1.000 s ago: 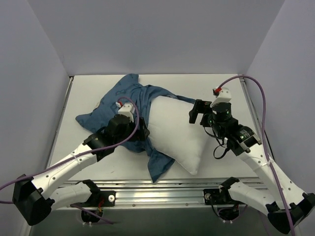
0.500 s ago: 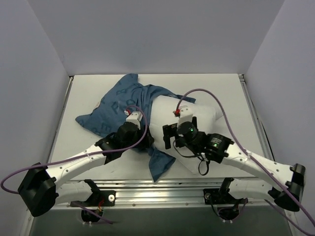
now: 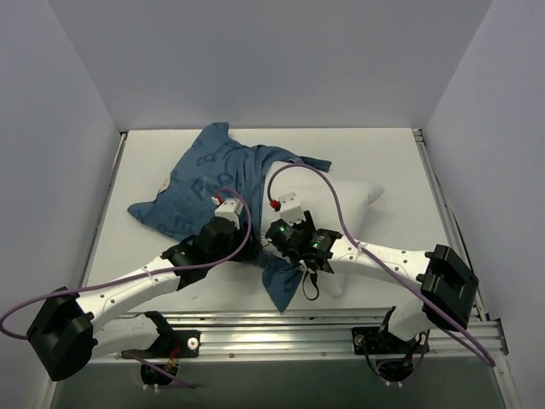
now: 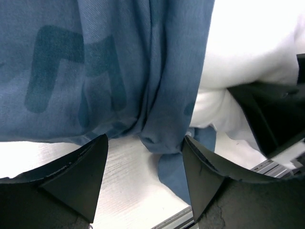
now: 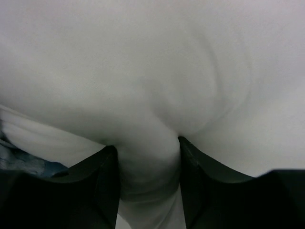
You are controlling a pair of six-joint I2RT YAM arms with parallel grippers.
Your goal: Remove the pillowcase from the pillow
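A fold of the pillow point(image 5: 157, 71) is clamped between the fingers of the right gripper point(image 5: 147, 150). The left gripper point(image 4: 144, 141) is spread astride a bunched pillowcase point(image 4: 95, 71) fold, table point(image 4: 124, 181) showing beside one finger, the pillow just right of it.

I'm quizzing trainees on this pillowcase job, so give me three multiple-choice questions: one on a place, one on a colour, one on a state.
1. Where does most of the pillowcase lie?
A left of the pillow
B right of it
C off the table
2. What colour is it?
A red
B blue
C green
3. What sits between the right gripper's fingers?
A nothing
B blue fabric
C a white pillow fold
Answers: A, top view shows it spread leftward; B, blue with darker letters; C, right wrist view shows white bunched there.
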